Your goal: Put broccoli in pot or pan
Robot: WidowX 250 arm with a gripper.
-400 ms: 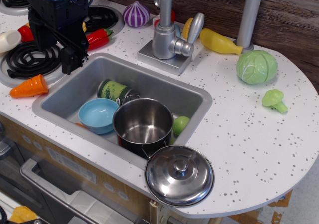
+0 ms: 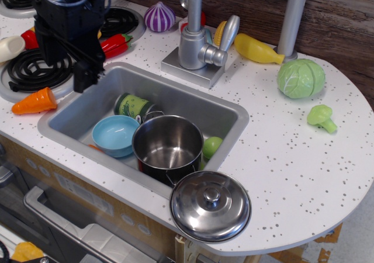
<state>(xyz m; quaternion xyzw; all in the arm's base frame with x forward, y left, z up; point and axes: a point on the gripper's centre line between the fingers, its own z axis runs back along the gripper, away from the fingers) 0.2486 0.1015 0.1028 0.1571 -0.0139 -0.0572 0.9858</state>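
At the far left we see the hand (image 2: 83,76) hanging over the stove burner (image 2: 35,70), just beside the sink's upper-left corner; its dark fingers blur into one another, so we cannot tell whether they stand wide or narrow, and nothing shows between them. An orange carrot (image 2: 36,101) lies on the counter (image 2: 304,175) below it.

Moving right, the sink (image 2: 231,114) holds a light-blue bowl (image 2: 115,134), a green can (image 2: 133,106) on its side, and the pot (image 2: 168,148), upright with its mouth open. A small green ball (image 2: 212,146) is tucked beside it. The domed lid (image 2: 210,205) rests apart on the sink's front edge, which leaves the pot free to receive, we judge.

Farther right sits the round cabbage (image 2: 301,78), and near it, toward the counter's right edge, the broccoli (image 2: 321,117) lies untouched, well apart from both pot and hand.

Against the picture a moment earlier, the arm has shifted only slightly, a touch rightward; everything else lies as it did. We judge the reach across to the broccoli has barely begun.
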